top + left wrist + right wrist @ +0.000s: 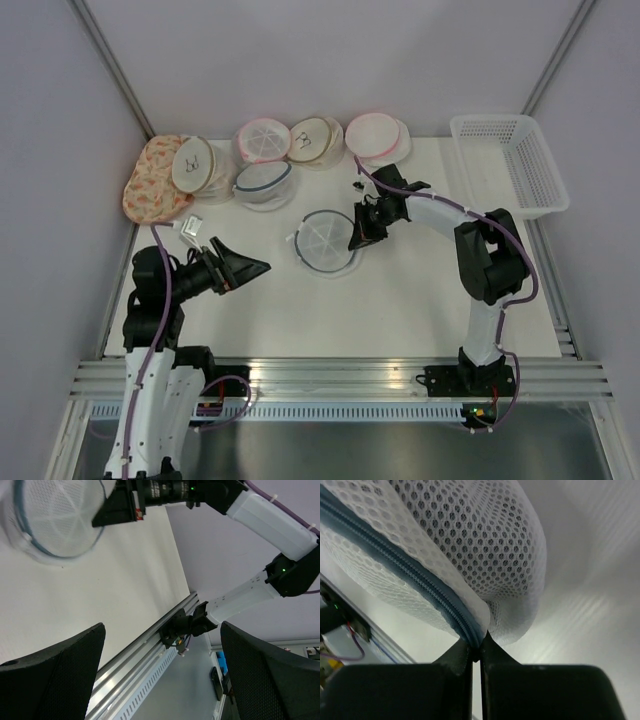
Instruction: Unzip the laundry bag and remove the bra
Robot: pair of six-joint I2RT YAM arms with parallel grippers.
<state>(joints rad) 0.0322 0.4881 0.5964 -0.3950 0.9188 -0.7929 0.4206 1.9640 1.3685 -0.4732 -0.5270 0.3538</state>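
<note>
Pinching bag rim: R hand [360, 238] fingers together, clamped on laundry bag [325, 243] at grey-blue zip [422, 582]. Pull tab or just rim edge, can't tell. Bag sits mid-table [420, 310], apart from other mesh bags [265, 140] at back. L hand [245, 268] fingers wide apart, holds nothing, hovers to left, short of bag. Zip teeth look meshed in wrist view, so unzip prob not begun. Bra not visible. Left to do: run zip round, reach in, pull bra out.
</note>
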